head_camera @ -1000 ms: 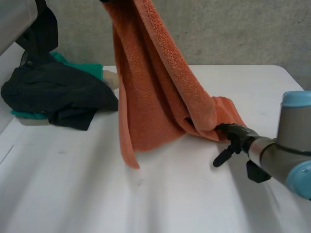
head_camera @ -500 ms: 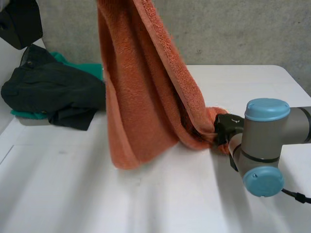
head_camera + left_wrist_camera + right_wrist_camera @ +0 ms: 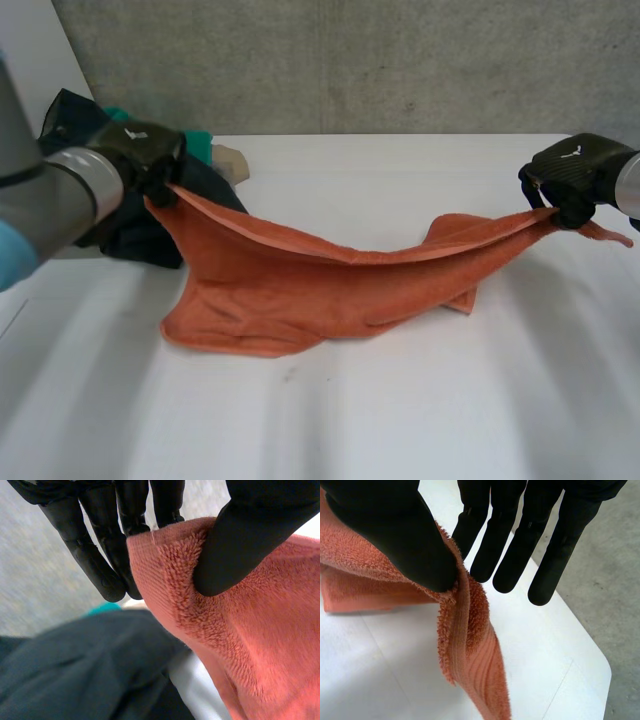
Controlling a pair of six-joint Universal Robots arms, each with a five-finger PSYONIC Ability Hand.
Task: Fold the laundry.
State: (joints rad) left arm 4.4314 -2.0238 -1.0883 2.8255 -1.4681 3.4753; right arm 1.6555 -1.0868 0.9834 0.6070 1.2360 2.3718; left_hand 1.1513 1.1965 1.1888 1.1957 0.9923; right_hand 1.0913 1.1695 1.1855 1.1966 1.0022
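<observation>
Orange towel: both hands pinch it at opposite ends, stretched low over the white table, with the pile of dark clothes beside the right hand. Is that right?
One detail is wrong: the pile of dark clothes lies beside the left hand, not the right hand, as the head view shows. The rest holds: both hands pinch the orange towel at opposite ends, stretched low over the white table.

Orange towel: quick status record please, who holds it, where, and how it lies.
towel: orange, stretched between both hands, middle sagging onto the white table
left robot hand: pinching one end, by the dark clothes pile
right robot hand: pinching the opposite end, thumb against fingers
fold: not yet made
</observation>
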